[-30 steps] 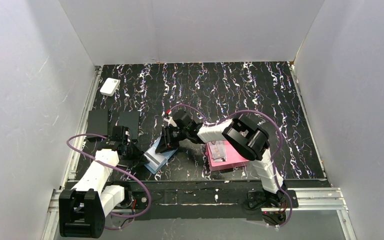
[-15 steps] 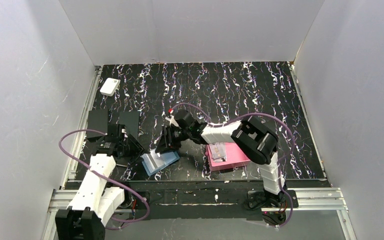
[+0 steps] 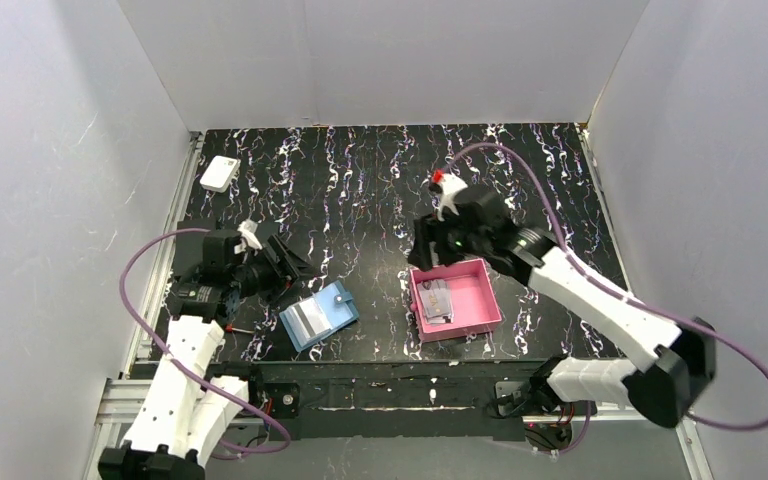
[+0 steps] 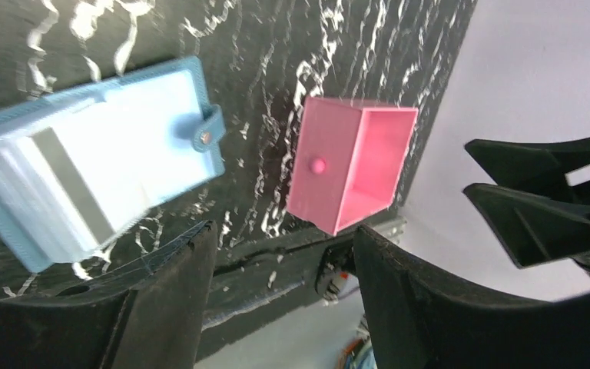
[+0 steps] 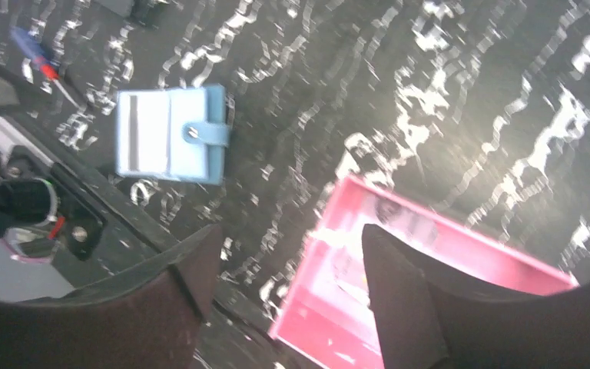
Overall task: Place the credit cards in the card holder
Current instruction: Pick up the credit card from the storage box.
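So far I see one striped card [image 4: 69, 184] tucked in the card holder [image 3: 318, 315], while more cards [image 3: 437, 302] wait in the pink tray [image 3: 475, 295]. Left gripper [image 4: 284, 234] and right gripper [image 5: 288, 246] both gape wide, empty

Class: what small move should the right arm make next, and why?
Probably lower the right hand into the pink tray, onto the cards lying there. Its jaws stand open and empty above the tray's edge, and the card holder lies open on the table, a striped card showing in it.
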Controlling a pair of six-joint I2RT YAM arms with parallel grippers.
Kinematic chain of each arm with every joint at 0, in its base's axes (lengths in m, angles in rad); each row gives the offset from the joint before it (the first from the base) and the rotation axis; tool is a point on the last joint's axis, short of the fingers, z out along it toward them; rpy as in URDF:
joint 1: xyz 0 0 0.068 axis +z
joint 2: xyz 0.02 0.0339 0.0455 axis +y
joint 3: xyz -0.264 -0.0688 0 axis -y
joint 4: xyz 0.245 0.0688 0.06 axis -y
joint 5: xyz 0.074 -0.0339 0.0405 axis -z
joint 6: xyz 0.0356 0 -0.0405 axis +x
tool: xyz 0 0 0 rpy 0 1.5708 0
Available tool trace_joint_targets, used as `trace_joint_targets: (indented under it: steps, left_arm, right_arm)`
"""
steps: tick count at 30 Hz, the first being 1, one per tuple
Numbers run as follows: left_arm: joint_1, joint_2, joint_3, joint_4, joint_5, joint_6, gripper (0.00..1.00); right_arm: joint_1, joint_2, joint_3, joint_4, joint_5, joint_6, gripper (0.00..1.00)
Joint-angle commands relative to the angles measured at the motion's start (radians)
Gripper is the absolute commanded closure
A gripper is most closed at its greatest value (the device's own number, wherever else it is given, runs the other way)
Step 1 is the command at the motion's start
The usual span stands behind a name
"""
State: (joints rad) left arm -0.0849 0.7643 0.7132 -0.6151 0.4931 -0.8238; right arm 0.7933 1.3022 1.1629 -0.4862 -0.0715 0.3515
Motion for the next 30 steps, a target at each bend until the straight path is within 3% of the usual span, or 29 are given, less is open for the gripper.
trace_joint_targets:
  steps: [1,5,9,12,21,30]
  left_arm:
    - [-0.124,0.094,0.002,0.085,0.045,-0.099,0.36]
    - [-0.320,0.256,0.101,0.117,-0.024,-0.221,0.36]
    - [-0.426,0.465,0.274,0.123,-0.004,-0.275,0.33]
    - [-0.480,0.611,0.436,0.043,-0.002,-0.226,0.31]
    - [-0.578,0.951,0.688,-0.072,0.030,-0.139,0.43]
    - [-0.600,1.061,0.739,-0.118,0.066,-0.123,0.45]
  right_arm:
    - [-0.116,-0.113,-0.225,-0.013,-0.014,-0.024,0.22]
    - [-0.231,-0.084,-0.285,0.001,-0.232,-0.043,0.25]
    - [-0.269,-0.024,-0.266,-0.074,-0.250,-0.095,0.26]
    - [-0.330,0.000,-0.287,-0.067,-0.345,-0.116,0.29]
    - [-0.362,0.111,-0.354,0.040,-0.455,-0.100,0.42]
    - [-0.370,0.157,-0.392,0.055,-0.482,-0.112,0.42]
